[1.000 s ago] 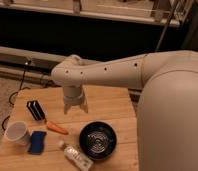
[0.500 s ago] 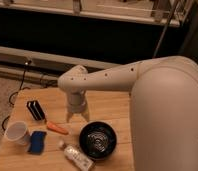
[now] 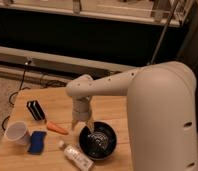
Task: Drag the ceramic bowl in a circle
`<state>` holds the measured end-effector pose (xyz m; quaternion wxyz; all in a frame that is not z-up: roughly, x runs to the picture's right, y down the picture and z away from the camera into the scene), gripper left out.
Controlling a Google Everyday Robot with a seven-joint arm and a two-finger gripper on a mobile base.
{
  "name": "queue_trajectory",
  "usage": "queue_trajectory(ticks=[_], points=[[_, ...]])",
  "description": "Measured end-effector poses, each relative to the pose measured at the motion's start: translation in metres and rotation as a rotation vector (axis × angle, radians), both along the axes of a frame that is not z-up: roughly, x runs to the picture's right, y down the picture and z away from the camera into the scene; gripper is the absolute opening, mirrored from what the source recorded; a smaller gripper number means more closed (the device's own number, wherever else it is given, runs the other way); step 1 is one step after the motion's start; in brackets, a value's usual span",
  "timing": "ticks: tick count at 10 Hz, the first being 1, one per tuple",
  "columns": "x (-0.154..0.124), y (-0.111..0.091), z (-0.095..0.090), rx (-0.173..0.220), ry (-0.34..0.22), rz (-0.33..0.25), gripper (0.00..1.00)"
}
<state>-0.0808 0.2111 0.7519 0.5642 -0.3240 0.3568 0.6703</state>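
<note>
The ceramic bowl (image 3: 99, 142), glossy black with shiny rings inside, sits on the wooden table (image 3: 52, 99) near its front right. My gripper (image 3: 82, 127) hangs from the white arm, pointing down just over the bowl's upper left rim. Its two fingers stand apart, open, with nothing between them. I cannot tell if a fingertip touches the rim.
Left of the bowl lie an orange carrot-like piece (image 3: 57, 128), a blue sponge (image 3: 37, 142) and a white paper cup (image 3: 17, 133). A black block (image 3: 36, 111) stands further back. A small clear bottle (image 3: 77, 155) lies at the bowl's front left.
The arm has swung right and toward the table's front, carrying the gripper from the table's middle down to the bowl's left rim. The objects have not moved.
</note>
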Motion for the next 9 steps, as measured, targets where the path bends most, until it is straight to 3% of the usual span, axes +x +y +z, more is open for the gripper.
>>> queue_trajectory(ticks=[2,4,7,9], points=[[-0.008,0.025,0.009,-0.077,0.029,0.026,0.65],[-0.017,0.037,0.02,-0.123,0.027,0.043,0.59],[-0.027,0.041,0.038,-0.158,0.004,0.036,0.3],[-0.03,0.022,0.051,-0.125,-0.022,0.014,0.07]])
